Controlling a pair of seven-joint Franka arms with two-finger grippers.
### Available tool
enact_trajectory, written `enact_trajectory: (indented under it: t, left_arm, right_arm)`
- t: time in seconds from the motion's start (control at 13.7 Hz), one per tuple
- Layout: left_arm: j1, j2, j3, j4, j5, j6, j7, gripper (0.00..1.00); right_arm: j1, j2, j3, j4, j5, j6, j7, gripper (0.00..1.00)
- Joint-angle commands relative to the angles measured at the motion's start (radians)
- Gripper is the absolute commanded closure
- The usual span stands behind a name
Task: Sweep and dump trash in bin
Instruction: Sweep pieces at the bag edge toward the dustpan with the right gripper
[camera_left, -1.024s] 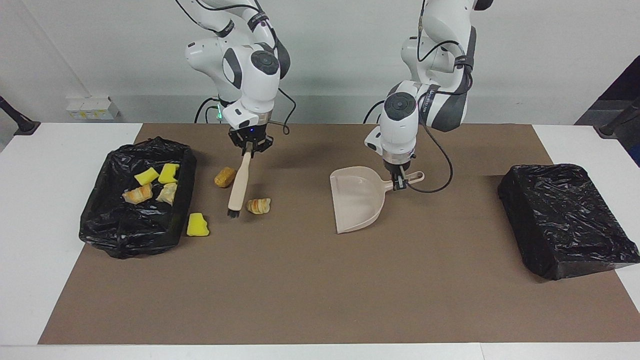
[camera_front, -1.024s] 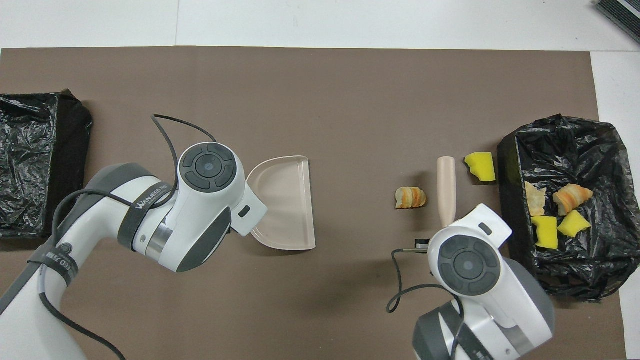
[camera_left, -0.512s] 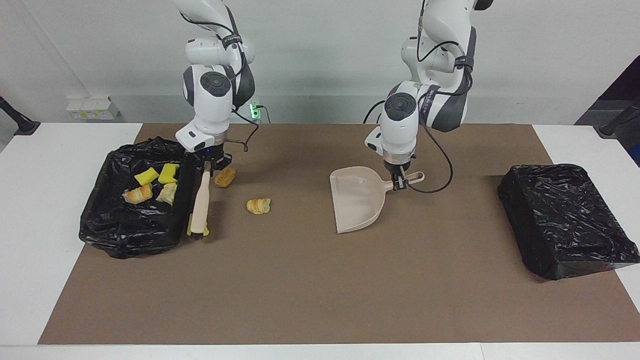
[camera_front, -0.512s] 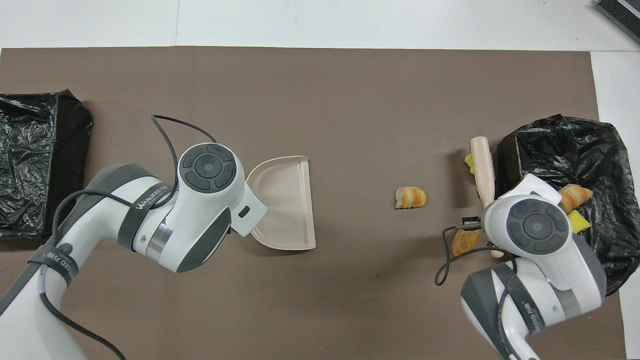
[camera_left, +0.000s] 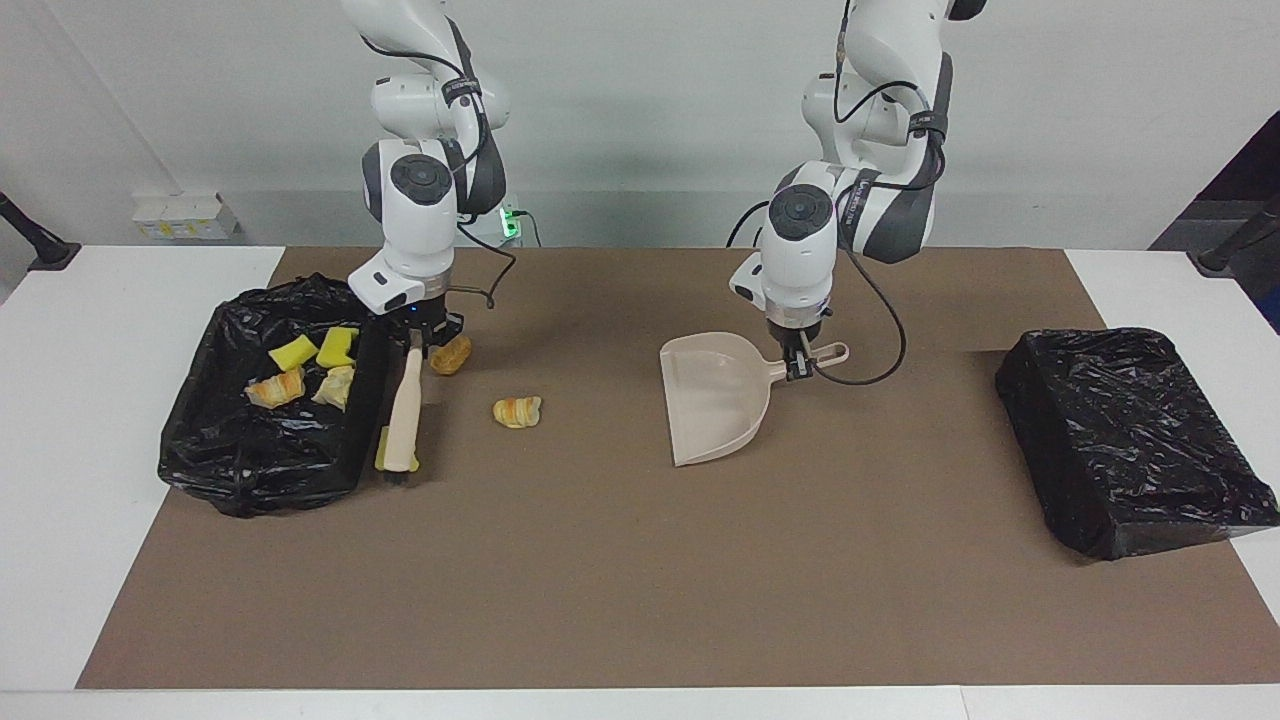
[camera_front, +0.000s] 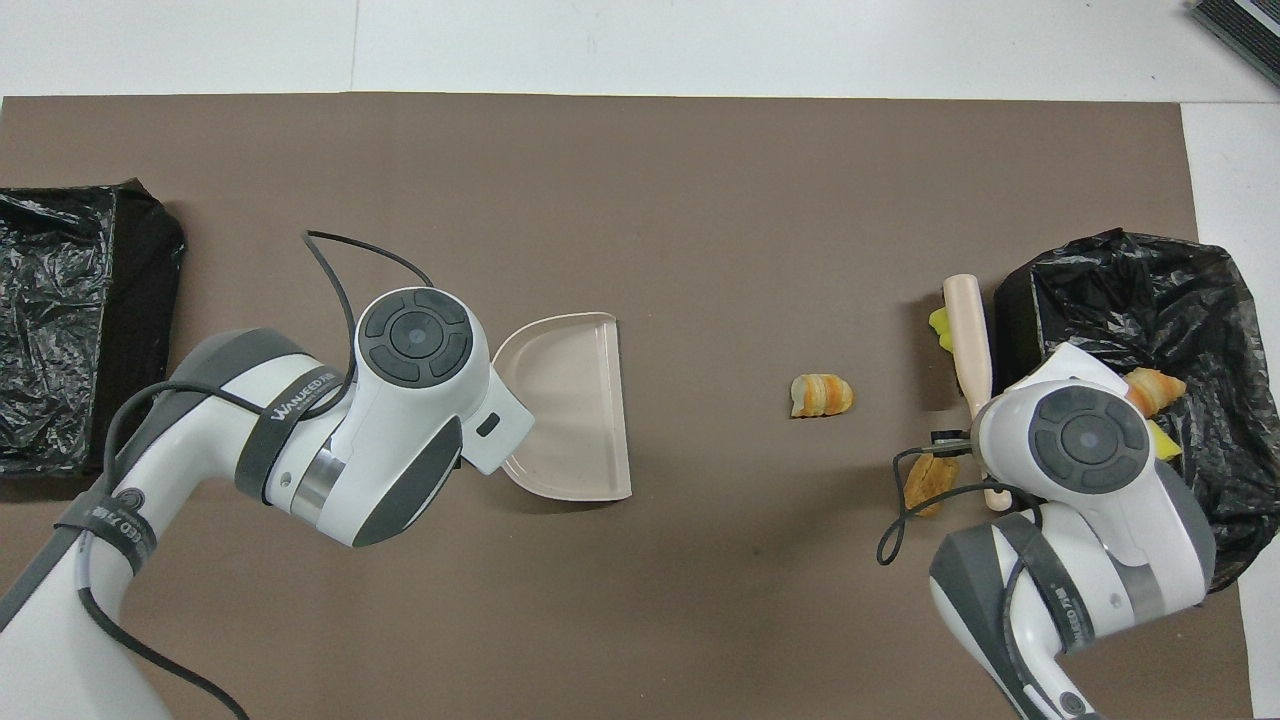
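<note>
Both sets of jaws are clamped on tools: the right gripper (camera_left: 413, 340) holds the brush (camera_left: 402, 410) by its handle end, and the left gripper (camera_left: 797, 362) pinches the dustpan (camera_left: 712, 398) by its handle.

The brush hangs with its bristles down on the brown mat (camera_left: 640, 560), squeezed into the narrow lane beside the open black-lined bin (camera_left: 240, 460) at the right arm's end of the table. A yellow sponge piece (camera_front: 937, 325) peeks out from under the brush, so my guess is the brush was put there to get on the bin side of that piece and push it toward the pan.

Two more bits lie loose on the mat: a brown bread lump (camera_left: 450, 354) just beside the right gripper, and a striped croissant piece (camera_left: 517, 411) out in the open between brush and pan. Several pieces already sit in the bin (camera_left: 312, 365).

Resting flat mid-mat, the dustpan has its wide mouth turned toward the trash, apparently waiting as a catcher, well apart from it. A second black-wrapped bin (camera_left: 1130, 440) sits at the left arm's end of the mat.
</note>
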Motion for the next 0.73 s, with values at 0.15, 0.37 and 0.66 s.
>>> enact_trajectory:
  t: [0.15,0.37,0.66]
  left_arm:
    - [-0.007,-0.036,0.006,-0.042,0.015,0.012,-0.004,1.0]
    - [-0.007,-0.036,0.006,-0.042,0.015,0.012,-0.007,1.0]
    - [-0.007,-0.036,0.006,-0.042,0.015,0.018,-0.007,1.0]
  right_arm:
    - [0.138,0.007,0.014,0.101,0.107,-0.091,-0.026,1.0]
    - [0.201,0.017,0.014,0.197,0.296,-0.133,-0.026,1.0]
    - [0.187,0.004,0.006,0.267,0.296,-0.248,-0.122,1.0]
